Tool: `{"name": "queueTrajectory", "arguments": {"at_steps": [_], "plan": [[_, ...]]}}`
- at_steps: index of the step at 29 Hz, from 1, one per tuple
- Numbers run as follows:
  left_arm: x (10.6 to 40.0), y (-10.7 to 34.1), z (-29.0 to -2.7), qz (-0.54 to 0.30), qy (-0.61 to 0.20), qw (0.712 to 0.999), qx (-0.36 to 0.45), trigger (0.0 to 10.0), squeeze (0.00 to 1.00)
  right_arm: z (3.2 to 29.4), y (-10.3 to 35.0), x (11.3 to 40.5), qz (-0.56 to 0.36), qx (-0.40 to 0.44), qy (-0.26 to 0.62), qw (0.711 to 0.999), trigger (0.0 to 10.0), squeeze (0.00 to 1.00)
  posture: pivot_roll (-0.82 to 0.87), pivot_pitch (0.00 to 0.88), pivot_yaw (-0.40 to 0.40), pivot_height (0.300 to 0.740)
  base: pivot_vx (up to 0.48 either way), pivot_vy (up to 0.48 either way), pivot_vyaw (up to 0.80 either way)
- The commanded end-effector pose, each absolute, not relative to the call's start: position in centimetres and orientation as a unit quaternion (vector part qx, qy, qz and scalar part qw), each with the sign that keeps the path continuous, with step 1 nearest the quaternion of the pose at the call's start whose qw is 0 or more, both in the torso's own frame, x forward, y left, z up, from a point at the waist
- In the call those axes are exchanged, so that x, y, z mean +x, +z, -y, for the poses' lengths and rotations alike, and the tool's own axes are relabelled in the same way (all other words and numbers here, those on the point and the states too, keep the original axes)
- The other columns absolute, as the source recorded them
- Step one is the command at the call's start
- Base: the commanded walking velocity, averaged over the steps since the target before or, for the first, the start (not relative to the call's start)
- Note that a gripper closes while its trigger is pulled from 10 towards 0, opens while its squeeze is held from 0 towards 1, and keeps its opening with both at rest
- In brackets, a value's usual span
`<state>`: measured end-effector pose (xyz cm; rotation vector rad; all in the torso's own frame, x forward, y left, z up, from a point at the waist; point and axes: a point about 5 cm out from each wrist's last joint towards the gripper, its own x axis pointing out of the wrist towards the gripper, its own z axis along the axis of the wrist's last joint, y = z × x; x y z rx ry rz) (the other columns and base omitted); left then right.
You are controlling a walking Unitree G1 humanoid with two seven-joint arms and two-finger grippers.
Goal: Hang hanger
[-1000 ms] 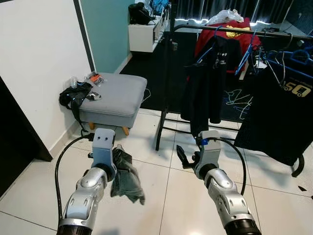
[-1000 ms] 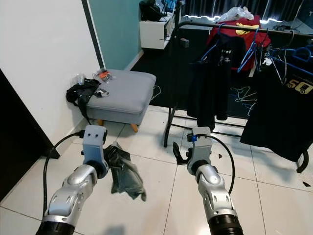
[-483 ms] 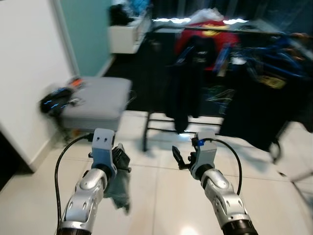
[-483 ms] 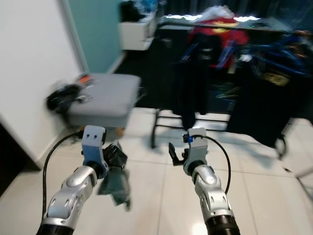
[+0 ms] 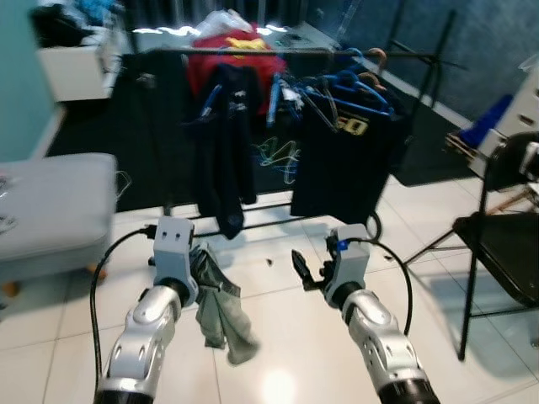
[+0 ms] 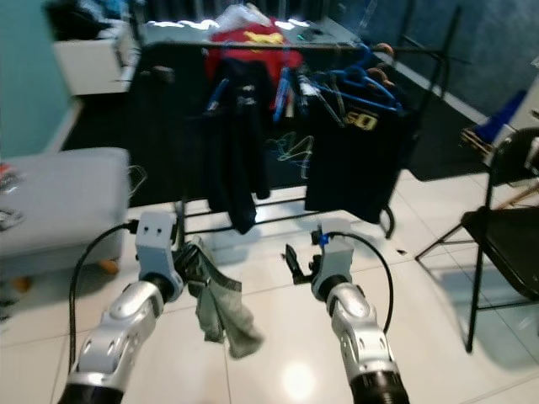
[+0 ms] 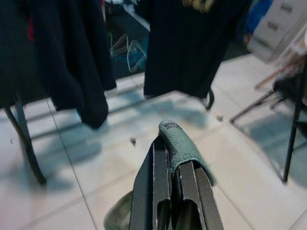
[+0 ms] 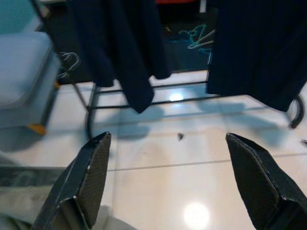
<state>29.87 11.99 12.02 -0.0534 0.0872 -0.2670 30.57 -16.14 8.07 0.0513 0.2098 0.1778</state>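
left gripper [image 7: 175,172] is clamped tight on a grey-green cloth [image 5: 221,307] that dangles over the tiled floor [image 5: 286,353]. right gripper [image 8: 172,184] has its fingers spread wide, holding nothing. blue hangers [image 5: 354,84] sit on the clothes rack [image 5: 278,52] ahead.

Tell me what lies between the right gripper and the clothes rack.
Bare white tile floor between the right gripper and the clothes rack, save one small dark speck; right wrist view.
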Motion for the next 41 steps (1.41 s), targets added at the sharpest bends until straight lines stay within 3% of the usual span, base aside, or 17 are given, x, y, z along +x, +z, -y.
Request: {"name": "queueTrajectory", "arguments": {"at_steps": [1,26,41], "plan": [[29.7,11.5,-13.2,-0.052,-0.115,0.992,-0.026,10.0,0.00,14.7,8.5,30.7,-0.092,0.037,0.109,0.989,10.0,0.00,0.00,0.020,-0.004,0.740,0.398,0.000,0.00],[29.8,11.9,-12.8,-0.043,-0.121,0.991,-0.032,10.0,0.00,14.9,9.2,31.0,-0.077,0.042,0.104,0.991,10.0,0.00,-0.01,0.024,0.000,0.740,0.398,0.000,0.00],[29.7,12.1,-12.4,-0.035,-0.135,0.990,-0.029,10.0,0.00,14.9,13.3,32.0,0.008,0.034,0.124,0.992,10.0,0.00,-0.01,0.027,0.006,0.740,0.410,0.000,-0.22]]}}
